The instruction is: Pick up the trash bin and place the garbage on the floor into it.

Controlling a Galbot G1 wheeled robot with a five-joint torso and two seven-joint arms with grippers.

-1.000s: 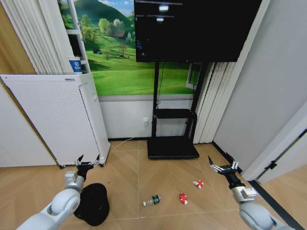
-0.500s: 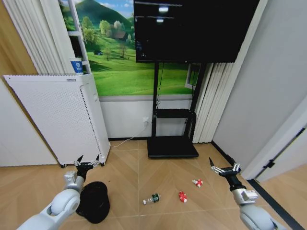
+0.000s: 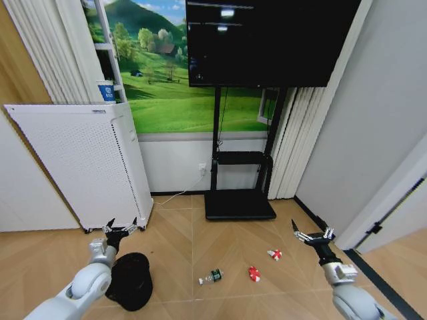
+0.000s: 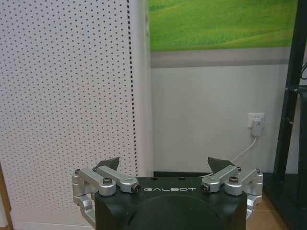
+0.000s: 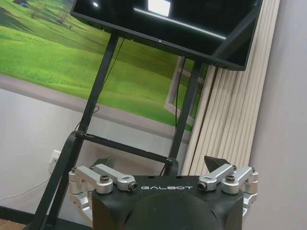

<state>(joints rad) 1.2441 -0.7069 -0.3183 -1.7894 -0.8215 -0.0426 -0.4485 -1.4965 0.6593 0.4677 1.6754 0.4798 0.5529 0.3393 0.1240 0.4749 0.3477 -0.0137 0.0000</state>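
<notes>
"galbot" on the left tool [image 4: 163, 165] and right tool [image 5: 161, 163] (each black housing)

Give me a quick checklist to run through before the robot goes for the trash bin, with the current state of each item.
1. Left gripper open and empty: ok.
2. Right gripper open and empty: ok.
3. Trash bin within easy reach of the left arm: ok, it sits on the floor just below that gripper.
4. Bin upright with its opening clear: cannot tell, the left arm covers part of it.
5. Garbage located: ok, the bottle and two red-and-white wrappers lie apart on the floor.
6. Nothing between bin and garbage: ok, bare floor.
</notes>
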